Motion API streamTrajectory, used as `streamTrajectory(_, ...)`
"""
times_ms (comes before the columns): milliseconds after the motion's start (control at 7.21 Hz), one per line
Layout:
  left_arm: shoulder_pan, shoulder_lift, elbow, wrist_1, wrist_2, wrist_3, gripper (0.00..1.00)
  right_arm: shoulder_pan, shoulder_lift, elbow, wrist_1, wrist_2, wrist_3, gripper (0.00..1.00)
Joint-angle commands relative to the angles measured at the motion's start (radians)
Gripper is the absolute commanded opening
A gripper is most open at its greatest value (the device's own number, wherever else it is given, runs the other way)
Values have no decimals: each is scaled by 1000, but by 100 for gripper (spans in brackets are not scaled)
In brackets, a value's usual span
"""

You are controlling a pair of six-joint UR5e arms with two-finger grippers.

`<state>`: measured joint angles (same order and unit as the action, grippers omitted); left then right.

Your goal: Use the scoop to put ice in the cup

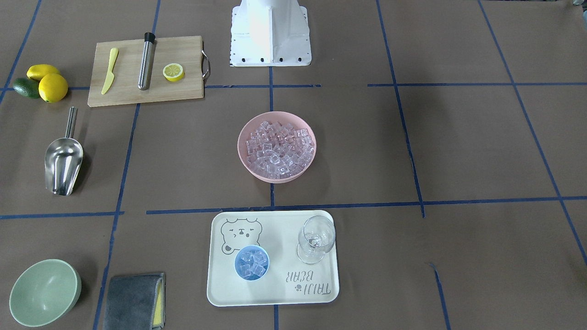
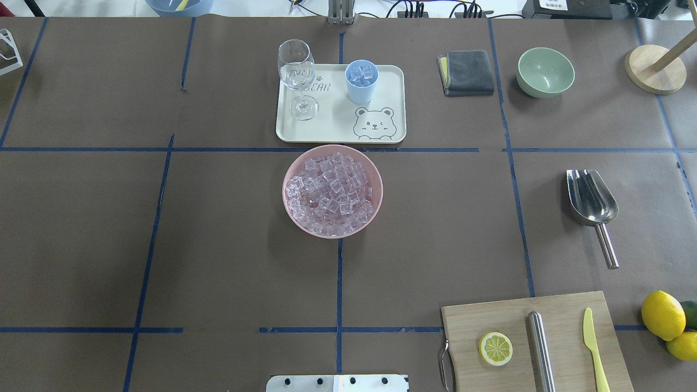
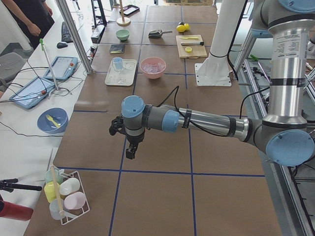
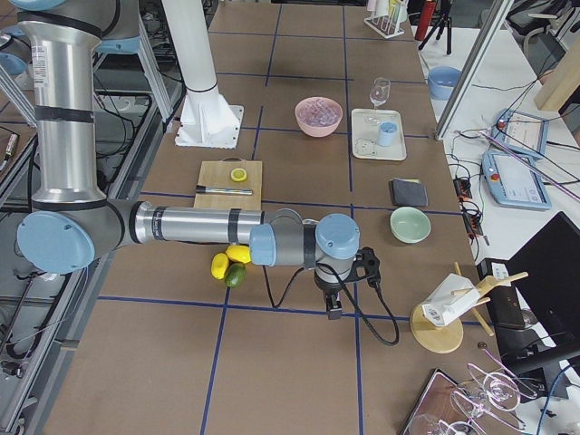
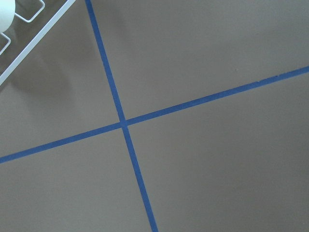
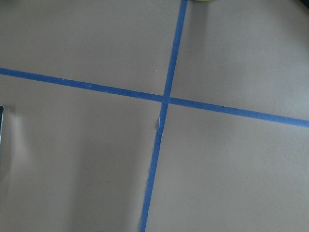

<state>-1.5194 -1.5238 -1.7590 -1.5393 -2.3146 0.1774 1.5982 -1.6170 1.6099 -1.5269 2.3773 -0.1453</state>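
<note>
Shiny steel scoop [image 2: 592, 198] lies on the tabletop [image 2: 218, 245] out on my right, rod handle pointing back at the robot base [image 2: 337, 383]; right gripper [image 4: 333, 310] is the nearer one, but I can't tell if it or the left gripper [image 3: 130, 152] is open; small light-blue cup [image 2: 361, 81] already holds clear ice cubes [image 2: 361, 73].

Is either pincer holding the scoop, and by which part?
No. The scoop lies alone on the table; left pincer and right pincer hang far from it.

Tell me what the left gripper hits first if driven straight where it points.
The left gripper points down, so likely the bare table paper, near a blue tape crossing. Nothing else shows in that line; the wire rack sits off to one side.
</note>
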Motion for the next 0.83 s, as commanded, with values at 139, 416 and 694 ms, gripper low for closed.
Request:
streamTrajectory(139,-119,-2,42,128,1,114,100,20,-55,18,2,9,3,100)
streamTrajectory(416,-119,-15,67,123,-2,106,100,66,-67,19,1,123,6,100)
streamTrajectory(694,-119,-15,67,116,-2,106,100,81,-83,13,2,115,6,100)
